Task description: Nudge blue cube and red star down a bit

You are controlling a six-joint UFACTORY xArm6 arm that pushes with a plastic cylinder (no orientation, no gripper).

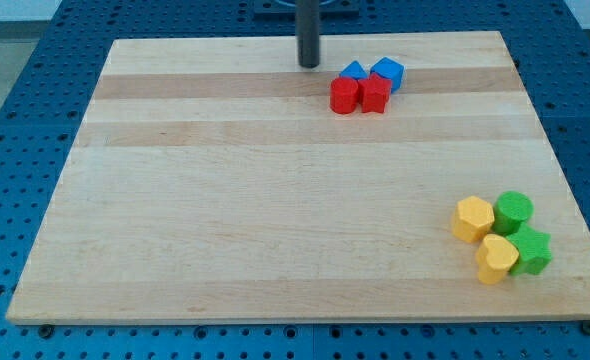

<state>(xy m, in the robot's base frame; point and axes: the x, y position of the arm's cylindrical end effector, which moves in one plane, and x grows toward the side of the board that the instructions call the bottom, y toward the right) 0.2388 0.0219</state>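
Note:
The blue cube [388,73] sits near the view's top, right of centre. The red star [375,93] lies just below and left of it, touching it. A second red block [344,95], rounded in shape, touches the star's left side. A blue triangular block [352,71] sits above that red block, beside the cube. My tip [308,65] rests on the board to the left of this cluster, a short gap from the blue triangular block, touching none of the blocks.
The blocks lie on a wooden board [275,200]. At the view's lower right is a second cluster: a yellow hexagon [472,218], a green cylinder [515,211], a yellow block [496,259] and a green star [531,251]. Blue pegboard surrounds the board.

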